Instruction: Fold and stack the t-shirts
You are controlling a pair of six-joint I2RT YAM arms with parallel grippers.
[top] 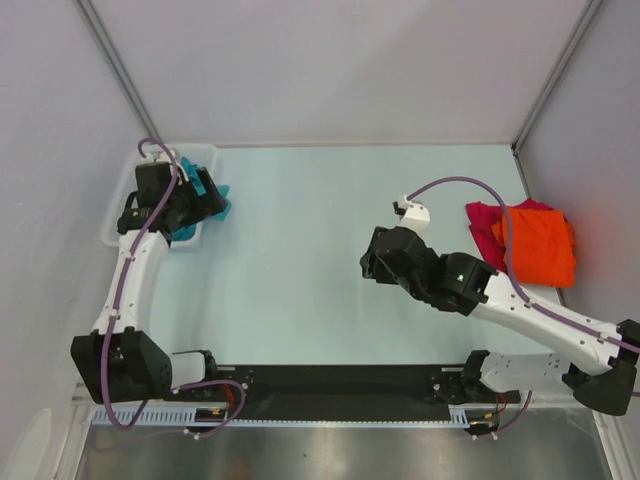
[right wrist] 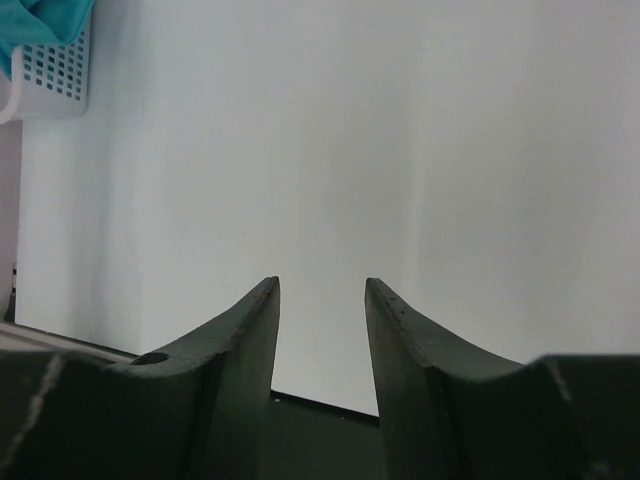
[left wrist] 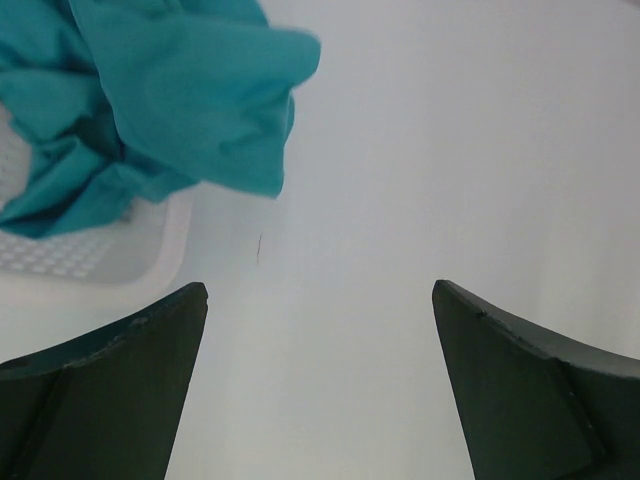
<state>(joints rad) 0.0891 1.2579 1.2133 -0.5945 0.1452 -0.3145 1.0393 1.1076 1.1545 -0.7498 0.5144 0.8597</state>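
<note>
Teal cloth lies in the basket at the far left corner of the table. The teal shirt lies crumpled inside, with one fold spilling over the rim toward the open surface, which is probably why the left arm reaches there. The left fingers are spread as wide as they go and grip nothing. They hover just beside the basket wall, short of the hanging fold. That spread suits a grab at soft, bunched cloth, and the overhanging fold looks the easiest part to pinch. The right fingers are partly open with nothing between them. They point across the middle of the table toward the basket, well apart from any cloth. I judge that arm is placed to take a second corner once the shirt is laid out flat. At the right edge the orange shirt lies folded on top of the magenta shirt, whose edge shows at its left side. So the stack seems begun with two, and the teal one is not yet folded. The risk I see is that a single pinch lifts the shirt as a lump, or snags the rim and drags the light basket along.
</note>
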